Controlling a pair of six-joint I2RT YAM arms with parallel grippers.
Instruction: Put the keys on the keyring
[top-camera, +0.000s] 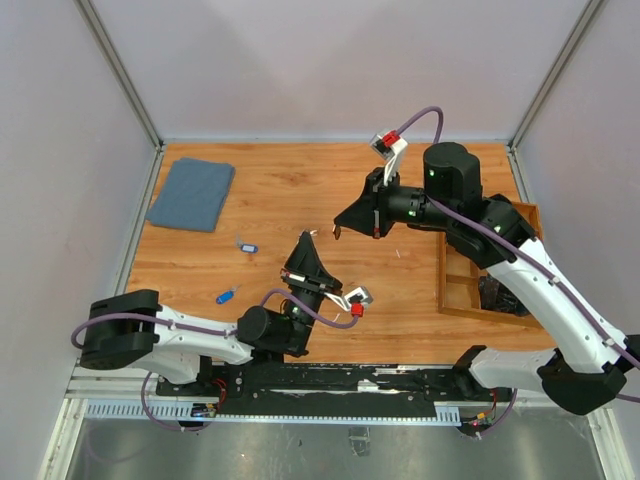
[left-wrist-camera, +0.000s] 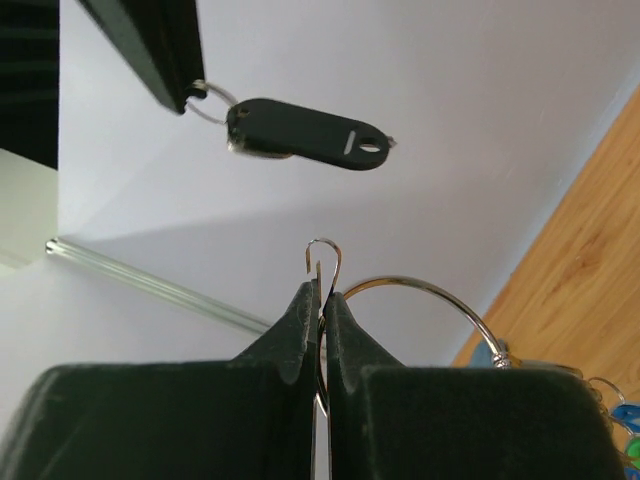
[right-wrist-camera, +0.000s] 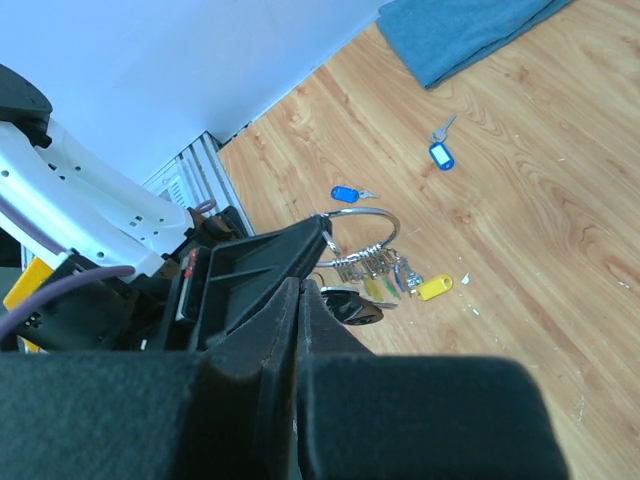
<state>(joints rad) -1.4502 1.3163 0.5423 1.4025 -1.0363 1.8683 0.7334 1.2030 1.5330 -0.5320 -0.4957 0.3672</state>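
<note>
The keyring (left-wrist-camera: 412, 281) is up in the air, well above the bench. My left hand (left-wrist-camera: 322, 290) has its fingers squeezed together on the wire, just under the ring's loose, hooked end. A bunch of keys (right-wrist-camera: 385, 272) hangs on it already, one with a yellow tag (right-wrist-camera: 435, 288). Above the hook, not touching it, hangs a black key tag (left-wrist-camera: 305, 135) on its own little ring. My right hand (right-wrist-camera: 302, 288) is pinched tight on that little ring.

I think the hard bit is getting the little ring over the hook. Both are thin, so a small miss could make them slide past each other. If I push too hard, the wire could twist in my left hand. The tag could also swing, or pop out and fall.

Two more keys lie on the brown wooden bench (top-camera: 300, 190), a blue one (right-wrist-camera: 345, 193) and one with a blue tag (right-wrist-camera: 440, 153). They are near a blue cloth (right-wrist-camera: 470, 30). A wooden tray (top-camera: 462, 292) sits at the right. Pale walls (top-camera: 330, 60) stand around the bench.
</note>
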